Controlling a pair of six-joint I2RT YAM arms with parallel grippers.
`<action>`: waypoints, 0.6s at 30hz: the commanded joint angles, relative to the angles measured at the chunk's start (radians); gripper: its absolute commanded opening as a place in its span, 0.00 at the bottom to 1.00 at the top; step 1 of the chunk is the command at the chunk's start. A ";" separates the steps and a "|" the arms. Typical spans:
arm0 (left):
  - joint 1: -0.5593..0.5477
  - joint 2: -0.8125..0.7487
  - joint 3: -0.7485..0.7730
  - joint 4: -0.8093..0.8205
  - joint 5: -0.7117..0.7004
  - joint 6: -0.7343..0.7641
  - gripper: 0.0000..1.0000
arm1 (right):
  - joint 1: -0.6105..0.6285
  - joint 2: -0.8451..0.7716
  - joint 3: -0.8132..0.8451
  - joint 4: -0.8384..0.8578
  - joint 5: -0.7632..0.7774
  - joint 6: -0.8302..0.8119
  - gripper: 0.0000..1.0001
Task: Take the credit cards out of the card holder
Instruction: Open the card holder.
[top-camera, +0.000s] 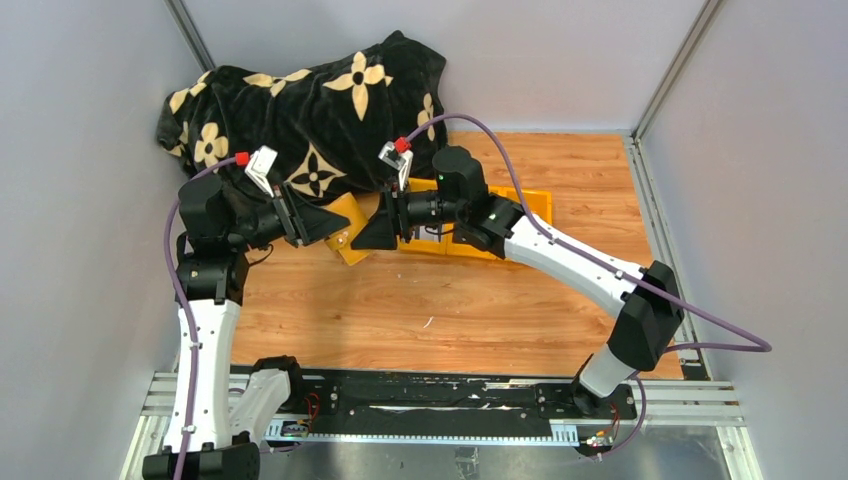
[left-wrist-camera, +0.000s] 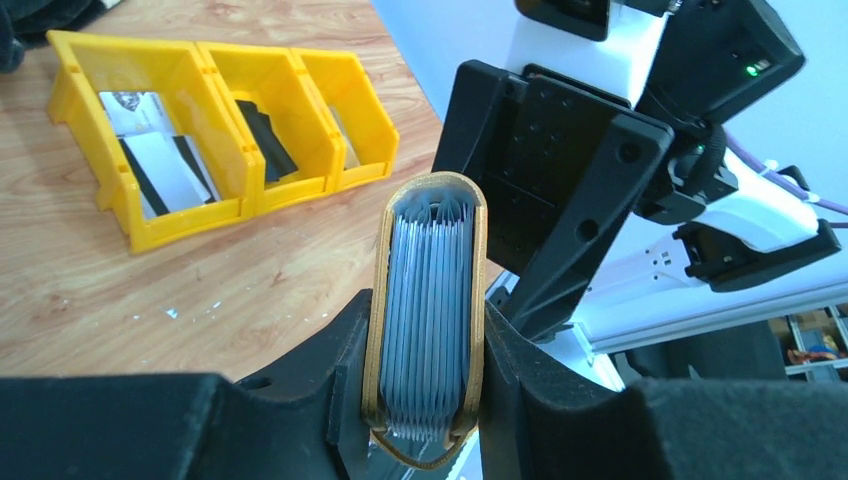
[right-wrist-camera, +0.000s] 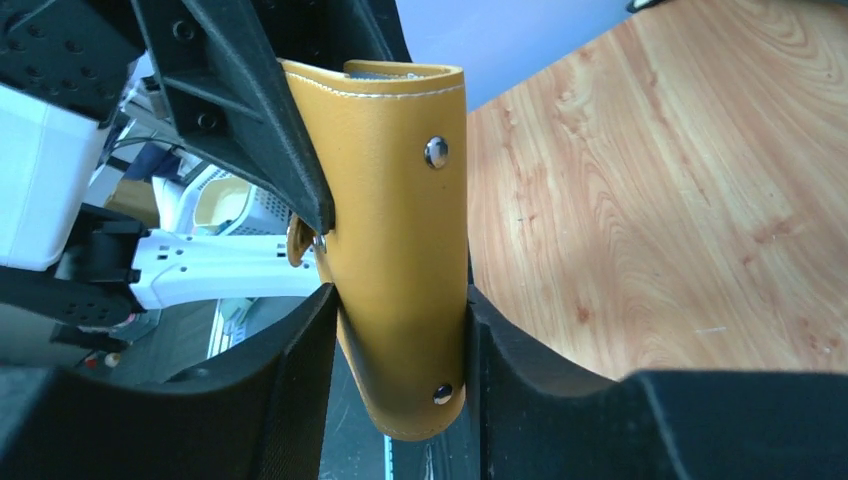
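Observation:
The mustard-tan card holder hangs above the table between my two grippers. My left gripper is shut on it. The left wrist view shows the card holder edge on, with grey-blue pocket leaves packed between its covers. My right gripper reaches in from the opposite side. In the right wrist view its fingers press both sides of the card holder, beside a snap stud. Several pale and dark credit cards lie overlapping in the left compartment of the yellow bin. Whether cards sit in the pockets I cannot tell.
The yellow three-compartment bin stands on the wooden table behind the grippers, its yellow edge showing past the right arm. A black folded item lies in its middle compartment. A black flowered blanket is heaped at the back left. Grey walls close in.

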 joint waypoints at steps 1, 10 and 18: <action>0.000 -0.036 0.044 0.051 0.061 -0.029 0.09 | -0.011 0.006 0.020 0.054 -0.056 0.045 0.36; 0.000 -0.050 0.029 -0.096 -0.064 0.187 0.66 | -0.042 -0.035 0.039 -0.025 0.024 -0.008 0.07; 0.000 -0.071 0.022 -0.196 0.011 0.312 0.56 | -0.079 -0.056 0.037 -0.042 0.051 -0.005 0.03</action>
